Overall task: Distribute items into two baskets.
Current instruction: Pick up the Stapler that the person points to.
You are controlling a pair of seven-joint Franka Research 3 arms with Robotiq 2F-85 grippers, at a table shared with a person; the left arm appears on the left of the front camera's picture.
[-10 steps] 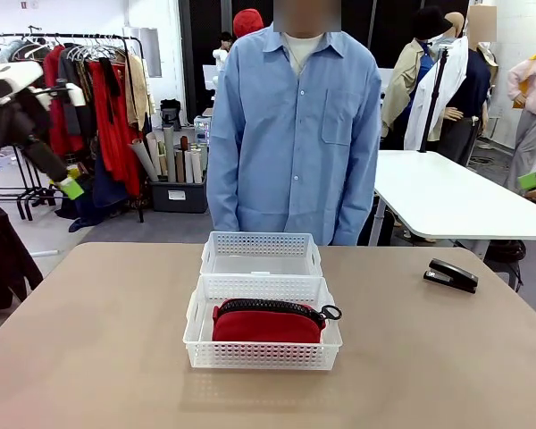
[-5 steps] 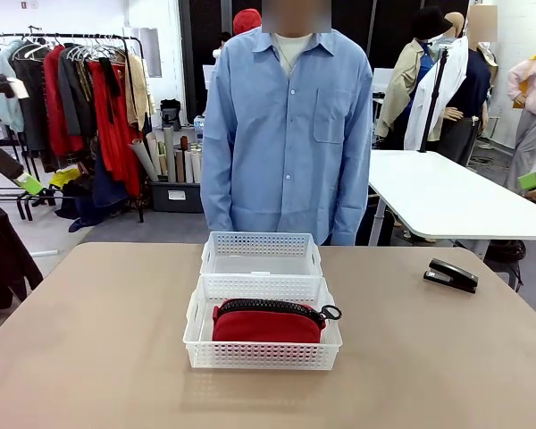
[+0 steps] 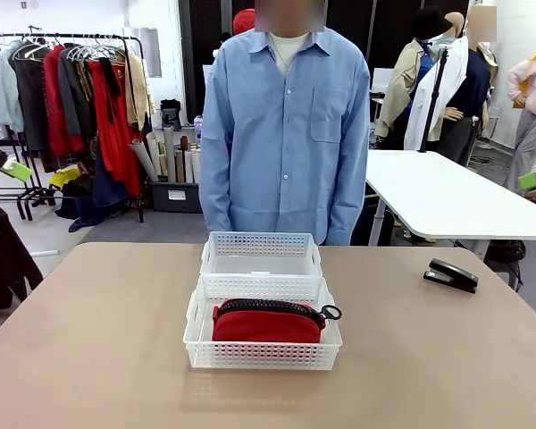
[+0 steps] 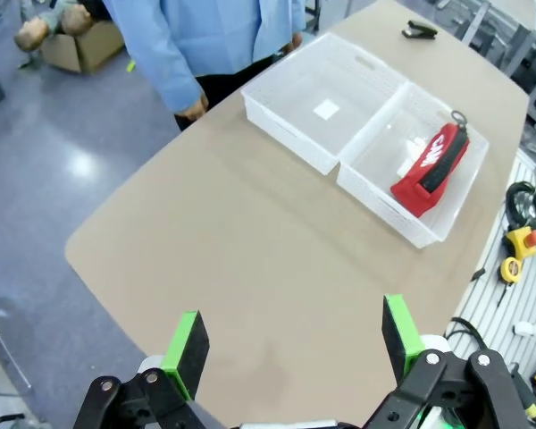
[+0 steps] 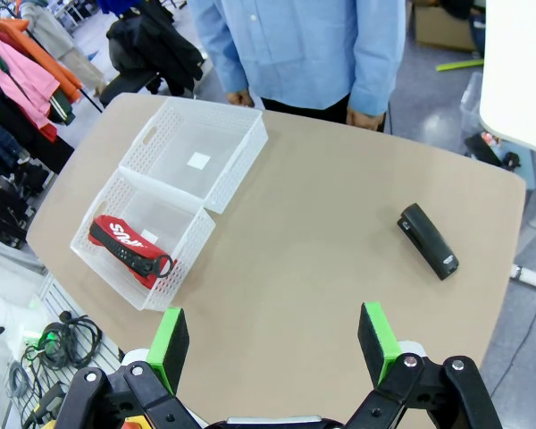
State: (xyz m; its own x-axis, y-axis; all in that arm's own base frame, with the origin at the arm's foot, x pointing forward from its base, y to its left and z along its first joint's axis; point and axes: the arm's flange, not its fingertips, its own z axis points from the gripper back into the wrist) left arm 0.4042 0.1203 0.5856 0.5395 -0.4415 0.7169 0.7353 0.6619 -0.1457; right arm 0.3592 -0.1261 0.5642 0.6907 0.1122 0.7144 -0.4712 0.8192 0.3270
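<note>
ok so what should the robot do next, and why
Probably lower the right gripper toward the stapler, which lies loose on the table on that arm's side. The pouch already sits in the near basket, the far basket is empty, and the right gripper hangs open above the table.

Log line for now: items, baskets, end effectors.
red pouch: in near basket | far basket: no item | stapler: on table, robot's right | left end effector: open | right end effector: open
</note>
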